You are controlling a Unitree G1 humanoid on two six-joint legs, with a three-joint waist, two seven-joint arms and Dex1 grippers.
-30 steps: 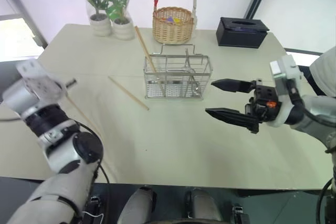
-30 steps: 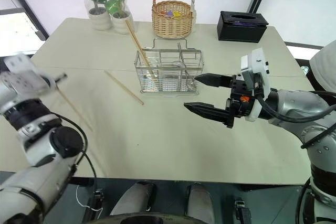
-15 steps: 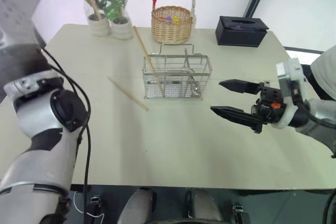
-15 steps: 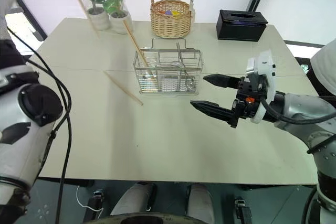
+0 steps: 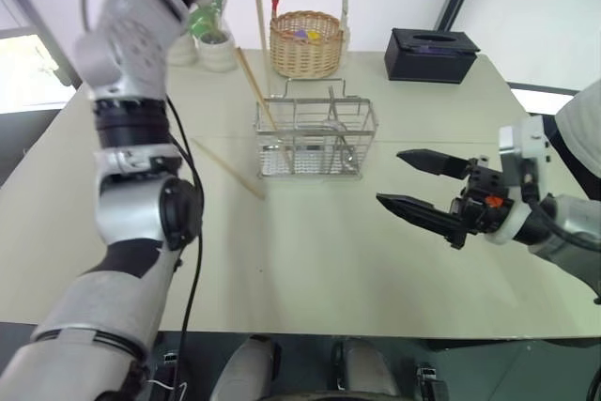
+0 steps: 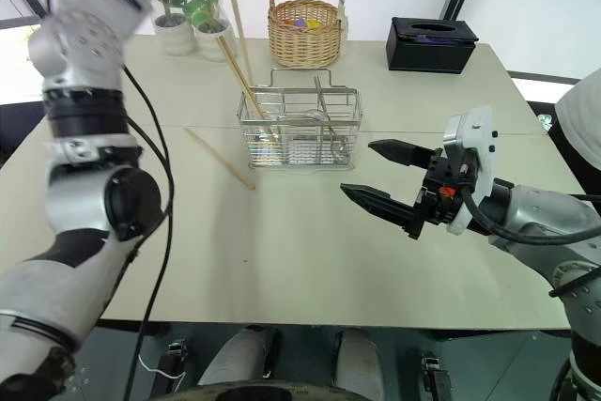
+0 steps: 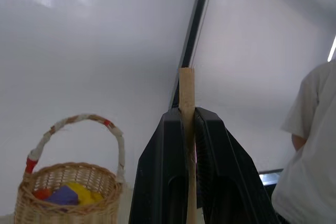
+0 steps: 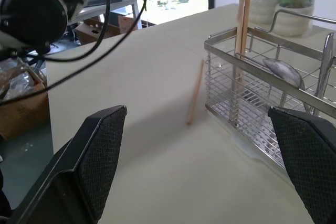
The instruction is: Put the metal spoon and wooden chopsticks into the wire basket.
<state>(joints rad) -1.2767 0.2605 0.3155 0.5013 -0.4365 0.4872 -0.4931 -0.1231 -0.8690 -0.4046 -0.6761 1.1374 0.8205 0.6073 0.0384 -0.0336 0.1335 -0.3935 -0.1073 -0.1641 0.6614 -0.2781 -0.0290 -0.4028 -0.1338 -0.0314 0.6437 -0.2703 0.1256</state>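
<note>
Overhead, left claw [image 7: 187, 129] pinching pale thin wooden chopstick [image 5: 259, 16], right claw [image 5: 413, 180] spread wide

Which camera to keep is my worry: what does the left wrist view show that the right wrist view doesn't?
Left wrist view adds: the left end effector shut on a pale wooden chopstick, the round woven wicker basket, a person's white sleeve. Right wrist view adds: the silver wire-grid basket holding the shiny metal spoon, another chopstick lying on the beige table, the open right end effector. Shared: wooden chopsticks.
</note>
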